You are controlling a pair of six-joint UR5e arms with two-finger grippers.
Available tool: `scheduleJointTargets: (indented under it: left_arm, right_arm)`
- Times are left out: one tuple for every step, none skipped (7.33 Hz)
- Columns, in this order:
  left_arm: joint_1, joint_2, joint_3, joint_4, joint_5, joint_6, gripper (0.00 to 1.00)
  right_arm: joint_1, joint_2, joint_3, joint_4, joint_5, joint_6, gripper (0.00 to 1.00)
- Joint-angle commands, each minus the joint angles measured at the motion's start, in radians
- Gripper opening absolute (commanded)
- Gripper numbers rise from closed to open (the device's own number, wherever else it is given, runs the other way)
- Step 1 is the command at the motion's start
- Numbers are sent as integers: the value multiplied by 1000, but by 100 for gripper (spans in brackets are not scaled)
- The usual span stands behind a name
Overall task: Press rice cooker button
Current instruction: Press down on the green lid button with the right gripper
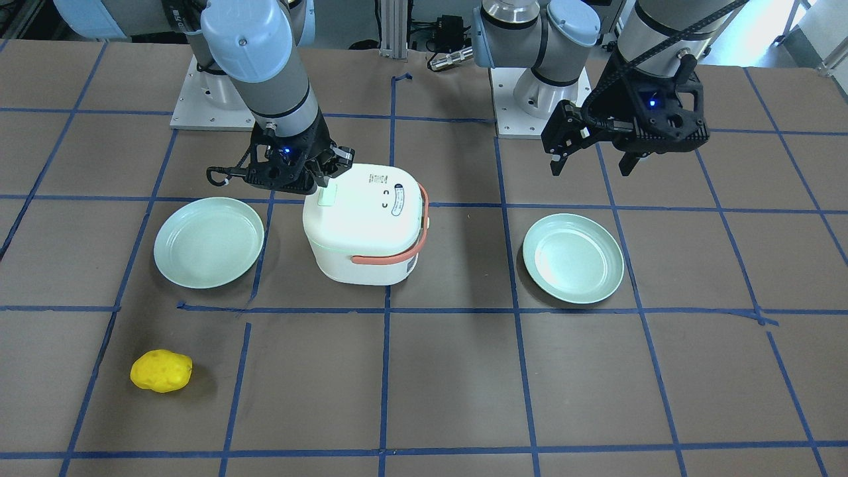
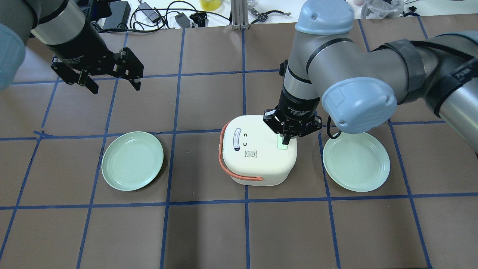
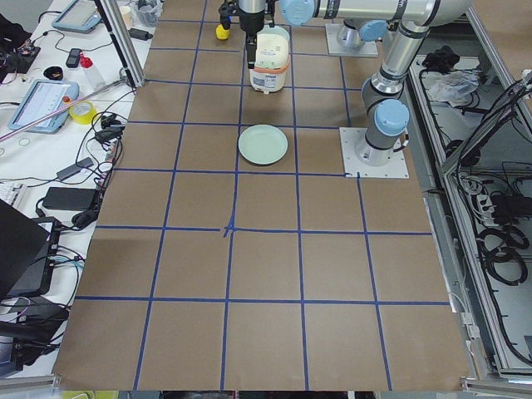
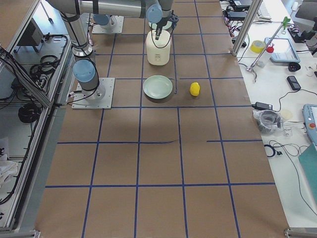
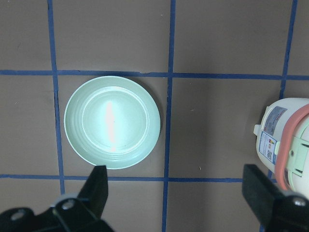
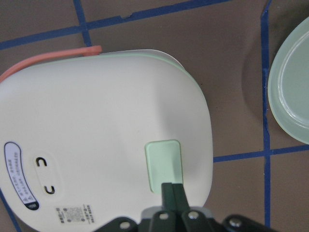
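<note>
On the brown desk point(image 2: 209, 231), a white rice cooker point(image 2: 257, 164) with an orange handle point(image 2: 221, 149) stood directly under the right claw point(image 2: 286, 140), whose fingers point(image 6: 172, 193) were pressed together into one narrow tip. A pale green plate point(image 2: 356, 161) lay just beside that claw. A second plate point(image 2: 132, 160) sat below the left claw point(image 2: 112, 85), which hung above the desk with its fingers point(image 5: 99, 186) spread wide, while a yellow lump point(image 1: 161, 371) lay well apart from both, and the small green button point(image 6: 164, 162) on the cooker's top met the right claw's tip at its edge.
</note>
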Motion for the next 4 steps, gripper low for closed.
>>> scheduleJointTargets:
  left_arm:
    - [0,0,0,0,0,0,100]
    - [0,0,0,0,0,-1,100]
    - [0,0,0,0,0,0,100]
    - [0,0,0,0,0,0,100]
  right_arm:
    - [5,0,28,-24,0,0,0]
    - [5,0,28,-25,2,0,0]
    - [5,6,28,-25,9,0,0]
    - [5,7,28,-30,29,0,0]
